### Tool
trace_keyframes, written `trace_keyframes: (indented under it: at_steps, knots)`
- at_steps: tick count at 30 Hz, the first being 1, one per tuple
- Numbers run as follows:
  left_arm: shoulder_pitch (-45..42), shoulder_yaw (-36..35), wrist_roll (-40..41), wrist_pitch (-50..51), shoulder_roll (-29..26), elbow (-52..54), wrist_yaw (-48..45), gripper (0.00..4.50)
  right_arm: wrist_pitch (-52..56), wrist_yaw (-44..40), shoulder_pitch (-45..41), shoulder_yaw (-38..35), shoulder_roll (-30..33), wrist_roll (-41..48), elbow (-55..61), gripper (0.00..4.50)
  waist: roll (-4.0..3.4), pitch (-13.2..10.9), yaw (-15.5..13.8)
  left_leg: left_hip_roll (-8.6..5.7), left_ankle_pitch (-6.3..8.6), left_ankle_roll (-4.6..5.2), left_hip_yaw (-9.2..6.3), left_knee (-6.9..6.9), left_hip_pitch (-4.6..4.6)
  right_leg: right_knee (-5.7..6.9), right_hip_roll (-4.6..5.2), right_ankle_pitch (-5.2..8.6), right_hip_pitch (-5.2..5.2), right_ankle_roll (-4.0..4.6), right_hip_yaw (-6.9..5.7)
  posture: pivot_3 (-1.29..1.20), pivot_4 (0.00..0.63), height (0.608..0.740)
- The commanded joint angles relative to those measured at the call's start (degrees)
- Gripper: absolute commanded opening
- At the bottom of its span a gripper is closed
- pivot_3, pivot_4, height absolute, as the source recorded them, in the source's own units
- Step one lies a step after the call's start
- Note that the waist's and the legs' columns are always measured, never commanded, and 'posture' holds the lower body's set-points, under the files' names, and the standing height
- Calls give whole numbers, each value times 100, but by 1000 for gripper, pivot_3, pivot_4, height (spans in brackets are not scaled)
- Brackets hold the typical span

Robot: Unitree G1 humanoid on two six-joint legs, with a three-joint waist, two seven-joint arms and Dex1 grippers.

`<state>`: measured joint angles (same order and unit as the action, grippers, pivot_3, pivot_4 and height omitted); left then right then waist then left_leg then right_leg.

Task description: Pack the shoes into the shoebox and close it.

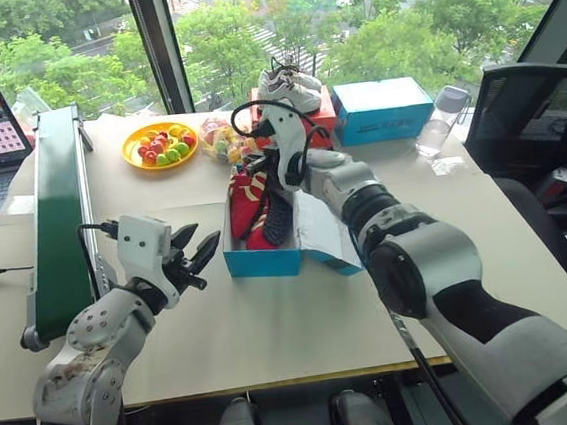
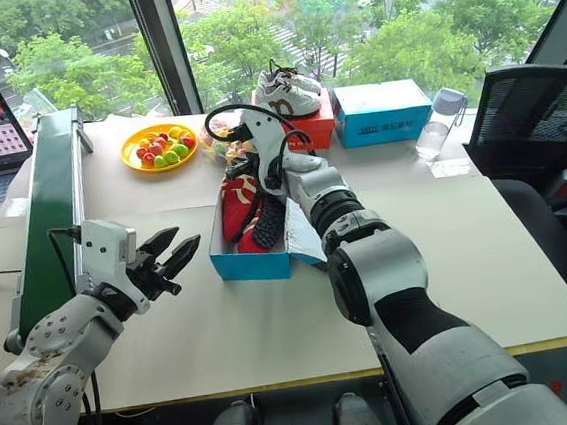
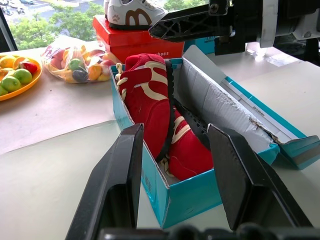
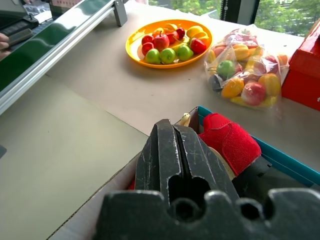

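Shoes (image 3: 152, 107) both inside shoebox (image 1: 263, 258), near middle of table (image 1: 274, 324); one standing on edge along left wall, toe cap risen above rim, other lying lower beside it with dark ribbed sole turned sideways. Uppers of soft red fabric with pale curved stripes; napped, cloth-like surface, likely compressible under a push. Box of bright blue card, white and slightly creased inside, right-hand lid panel (image 3: 240, 107) folded outward and down onto table, edge torn and frayed in places. Lid thus left open, probably to keep mouth free while shoes settle; closing not yet done.

Right gripper (image 4: 177, 150) poised over far end of box just above shoes, black fingers pressed flat together, nothing between them. Closed tip judged suited to nudging or tamping raised shoe so lid can shut flush; contact with shoe not clear.

Left gripper (image 3: 177, 172) hanging level just left of box, apart from it, jaws parted to moderate gap and empty, box corner framed between matte black wedge-shaped fingers (image 3: 120, 180). Placement consistent with readiness to steady near wall or reach for lid.

Background objects: green conveyor (image 1: 59, 224) along left table edge; round orange plate of glossy toy fruit (image 1: 160, 145); clear crinkled bag of similar fruit (image 4: 245, 70); red box (image 3: 132, 42) bearing white sneakers (image 1: 290, 89); second blue box (image 1: 384, 109); clear bottle (image 1: 439, 120).
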<state>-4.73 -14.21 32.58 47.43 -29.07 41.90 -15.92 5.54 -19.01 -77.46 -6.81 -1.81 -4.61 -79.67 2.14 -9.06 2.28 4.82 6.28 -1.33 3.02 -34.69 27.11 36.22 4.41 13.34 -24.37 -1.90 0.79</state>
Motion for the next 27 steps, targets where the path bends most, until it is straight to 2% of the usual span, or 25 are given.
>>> trace_keyframes:
  at_steps: [1, 9, 17, 22, 27]
  knots:
    - [225, -393, 275, 300, -85, 681, 190, 2151, -28, 217, 114, 58, -41, -264, 47, 12, 0, 0, 8, 0, -3, 4, 0, 1, -1, 1, 0, 0, 0, 0, 0, 0, 150, 740]
    - [319, -625, 620, 663, -47, 1065, 514, 2151, 58, 161, 221, 24, -107, -474, 47, 12, 0, 0, 15, 1, 4, -7, -1, 0, -23, 6, -1, 0, 14, 1, 1, 0, 150, 740]
    - [-247, 41, 390, 217, 90, 267, 384, 2151, 153, -1158, 426, 480, -359, -629, 184, 12, 0, 1, 28, 1, 3, -4, -1, 0, -27, 8, -4, 0, 16, 2, 1, 0, 150, 740]
    - [-608, 424, 202, -112, 150, -273, 135, 2151, 186, -1458, 582, 617, -462, -531, 414, 12, 0, 3, 79, 2, 3, -4, 1, 3, -38, 9, -5, 2, 21, 4, 3, 0, 150, 740]
    - [-765, 623, 64, -364, 203, -609, -61, 2151, 65, -1459, 712, 824, -312, -600, 658, 12, 0, 2, 132, 2, 0, 0, 1, 7, -39, 16, -6, 5, 18, 8, 5, 0, 150, 740]
